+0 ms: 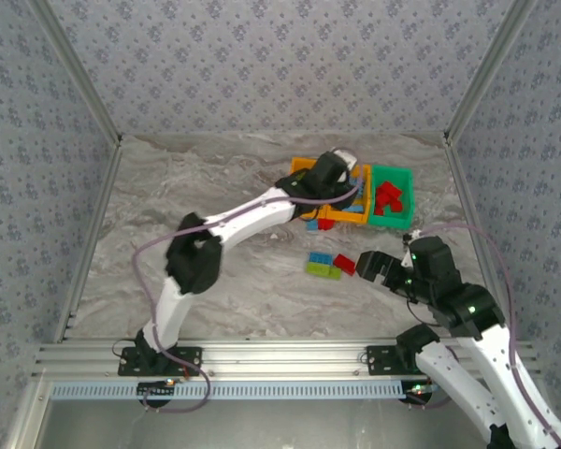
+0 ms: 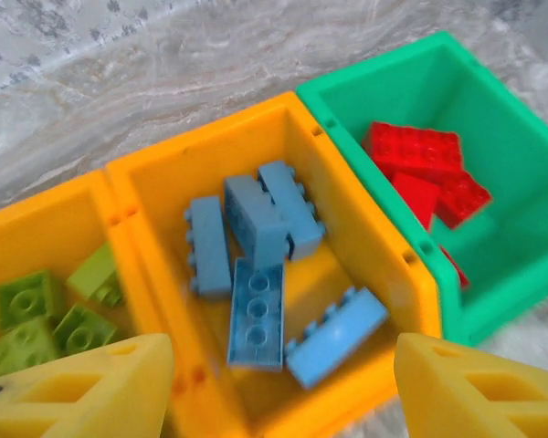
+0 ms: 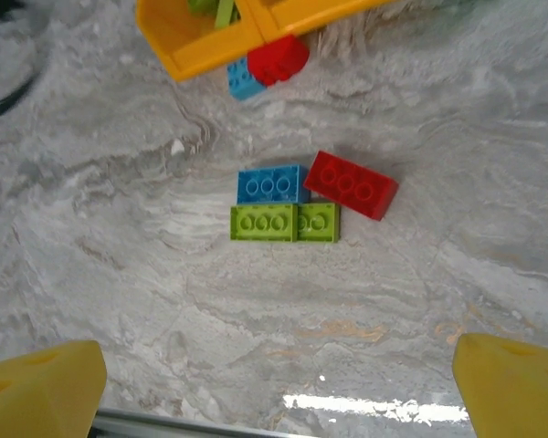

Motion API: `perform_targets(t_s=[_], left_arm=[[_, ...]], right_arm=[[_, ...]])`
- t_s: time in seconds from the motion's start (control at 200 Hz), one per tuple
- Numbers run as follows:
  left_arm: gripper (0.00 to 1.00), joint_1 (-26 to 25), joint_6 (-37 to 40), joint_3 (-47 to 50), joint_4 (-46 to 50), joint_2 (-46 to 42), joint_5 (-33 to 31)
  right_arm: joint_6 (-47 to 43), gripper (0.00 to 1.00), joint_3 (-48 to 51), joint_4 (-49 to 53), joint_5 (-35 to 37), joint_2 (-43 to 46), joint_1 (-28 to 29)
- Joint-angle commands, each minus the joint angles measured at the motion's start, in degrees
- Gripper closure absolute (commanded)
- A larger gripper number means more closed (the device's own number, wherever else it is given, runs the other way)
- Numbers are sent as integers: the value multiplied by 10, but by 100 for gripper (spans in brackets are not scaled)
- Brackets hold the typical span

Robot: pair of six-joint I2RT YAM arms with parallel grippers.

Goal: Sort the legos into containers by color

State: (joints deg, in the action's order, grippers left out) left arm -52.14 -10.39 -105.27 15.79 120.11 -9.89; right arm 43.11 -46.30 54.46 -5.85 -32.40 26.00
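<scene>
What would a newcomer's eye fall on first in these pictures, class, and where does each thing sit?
First, the row of three bins on the marbled table's far side, right of centre: a green bin of red bricks, a middle orange bin of blue bricks, an end orange bin of lime bricks. Then a loose cluster of four bricks lying on it nearer the front edge.

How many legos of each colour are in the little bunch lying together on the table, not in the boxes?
Red lego: 1
Blue lego: 1
Green legos: 2
Total: 4
</scene>
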Motion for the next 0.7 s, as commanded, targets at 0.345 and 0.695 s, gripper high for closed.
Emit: perform_targets(t_s=[0.345, 0.695], left_arm=[[19, -4, 402, 488, -19, -582, 98], [1, -9, 617, 621, 115, -718, 278]], right_arm=[[112, 0, -14, -113, 166, -292, 218], [148, 0, -140, -97, 183, -553, 233]])
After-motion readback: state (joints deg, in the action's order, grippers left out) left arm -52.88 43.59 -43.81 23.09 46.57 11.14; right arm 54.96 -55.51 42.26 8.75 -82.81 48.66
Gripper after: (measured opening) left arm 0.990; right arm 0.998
